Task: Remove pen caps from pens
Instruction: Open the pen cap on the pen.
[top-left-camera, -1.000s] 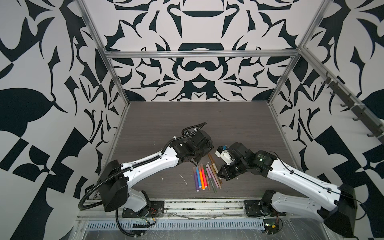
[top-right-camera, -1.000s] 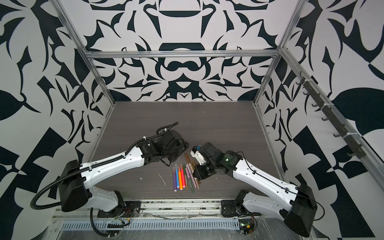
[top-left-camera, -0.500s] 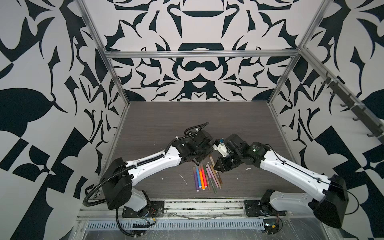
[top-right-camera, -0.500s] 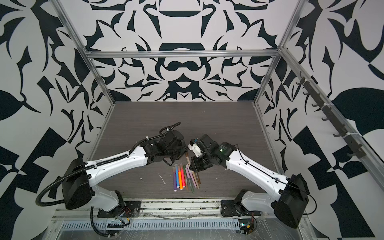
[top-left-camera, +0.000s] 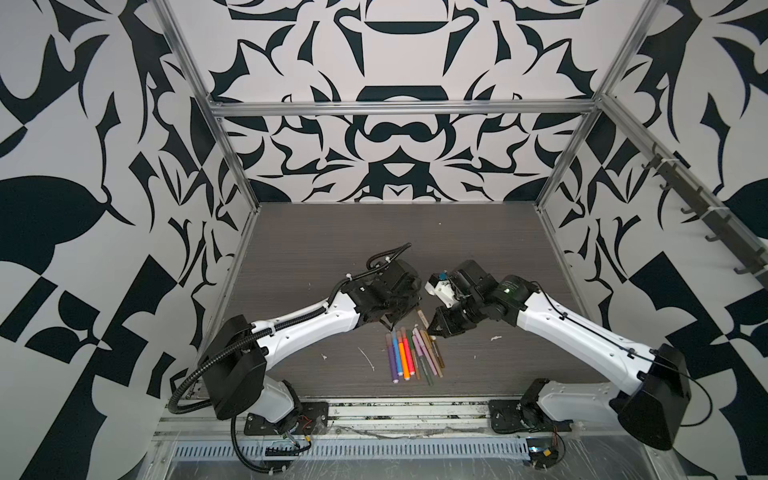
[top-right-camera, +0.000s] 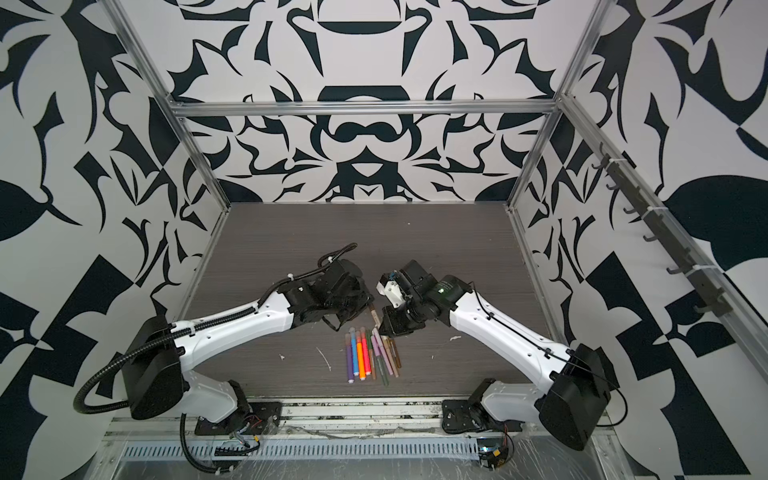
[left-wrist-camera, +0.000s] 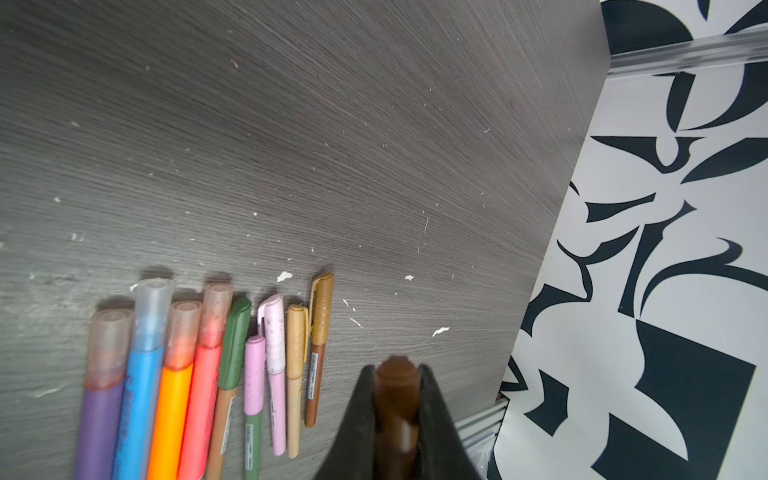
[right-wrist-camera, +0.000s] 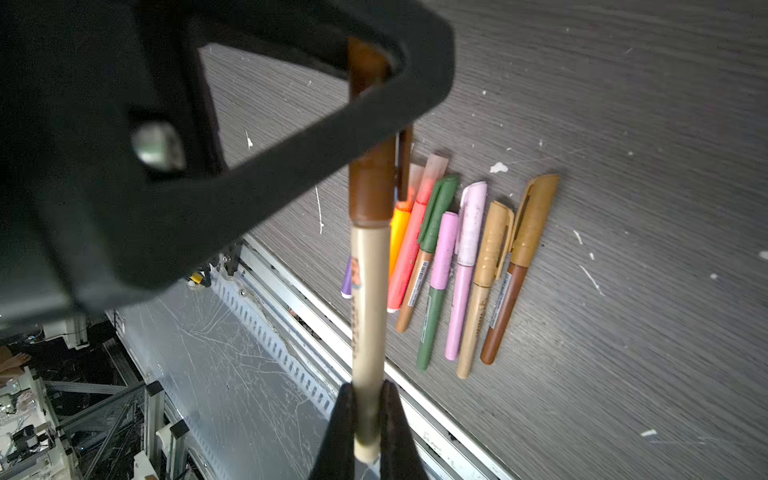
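The right gripper was pinched narrow on the bare end of a tan pen, one finger pressed to each side of the barrel. At the pen's opposite end the brown cap sat seated against the barrel. The left gripper was closed tight around that cap, so the pen bridged the two grippers, lifted off the table. Just beside and below the left gripper's tips lay the row of pens, nine side by side, all capped. The thin muted ones lay nearest the gripper and the thicker purple, blue, orange and red ones farther off. Beyond the tips, white flecks dotted the dark wood, and the patterned wall rose past the table's edge.
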